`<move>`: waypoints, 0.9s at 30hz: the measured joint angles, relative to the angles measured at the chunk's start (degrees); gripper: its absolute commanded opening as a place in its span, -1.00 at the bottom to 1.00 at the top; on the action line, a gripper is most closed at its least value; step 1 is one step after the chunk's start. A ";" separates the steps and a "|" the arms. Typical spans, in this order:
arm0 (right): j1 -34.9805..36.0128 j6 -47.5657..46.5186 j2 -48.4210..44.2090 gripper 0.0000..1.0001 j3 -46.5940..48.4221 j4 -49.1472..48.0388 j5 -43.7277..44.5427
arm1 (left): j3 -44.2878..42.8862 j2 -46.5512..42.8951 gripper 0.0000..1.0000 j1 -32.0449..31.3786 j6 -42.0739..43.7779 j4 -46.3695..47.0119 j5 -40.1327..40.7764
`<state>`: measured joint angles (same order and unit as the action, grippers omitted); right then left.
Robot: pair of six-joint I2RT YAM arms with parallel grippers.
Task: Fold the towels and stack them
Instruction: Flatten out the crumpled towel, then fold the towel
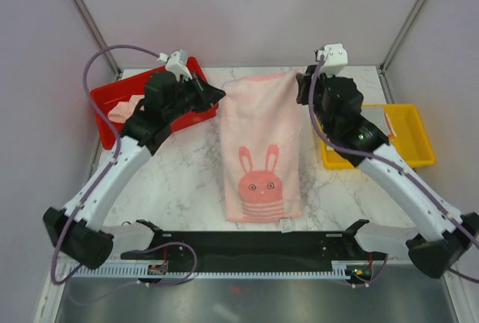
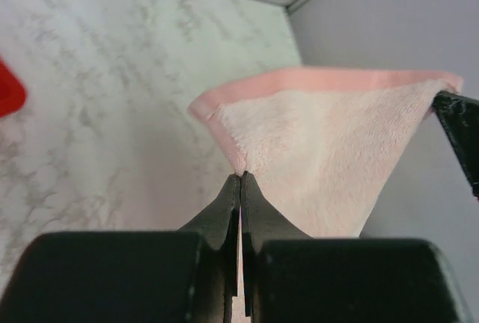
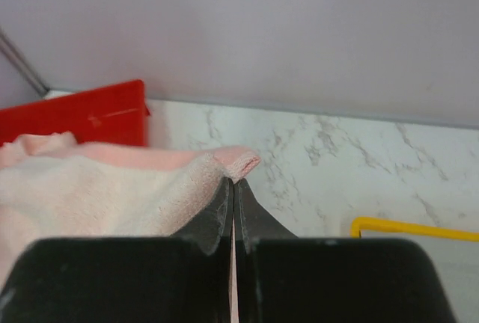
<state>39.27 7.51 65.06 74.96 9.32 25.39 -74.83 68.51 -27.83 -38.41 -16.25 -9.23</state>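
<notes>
A pink towel with a striped bunny lies lengthwise down the middle of the marble table, its far edge lifted. My left gripper is shut on the towel's far left corner. At the far right corner my right gripper is shut on the cloth as well. The far hem stretches taut between both grippers above the table. Another peach-pink towel sits bunched in the red tray.
A red tray stands at the back left under the left arm. A yellow tray stands at the right, partly under the right arm. Grey walls enclose the table on three sides.
</notes>
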 measured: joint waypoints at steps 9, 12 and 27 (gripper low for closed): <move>-23.28 3.28 28.98 -1.00 -5.14 -11.02 -28.55 | -0.42 31.67 -0.95 6.38 2.29 9.62 -2.93; -26.69 4.35 39.41 -1.00 -1.16 -12.41 -36.65 | -6.56 41.86 -0.96 6.78 3.61 10.99 -4.50; -28.76 2.73 47.63 -1.00 6.23 -14.25 -48.54 | -13.46 51.19 -0.95 9.42 9.46 12.59 -9.25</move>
<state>10.50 10.24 112.68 81.19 -4.93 -23.16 -88.29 119.70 -18.41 -28.95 -3.66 -18.48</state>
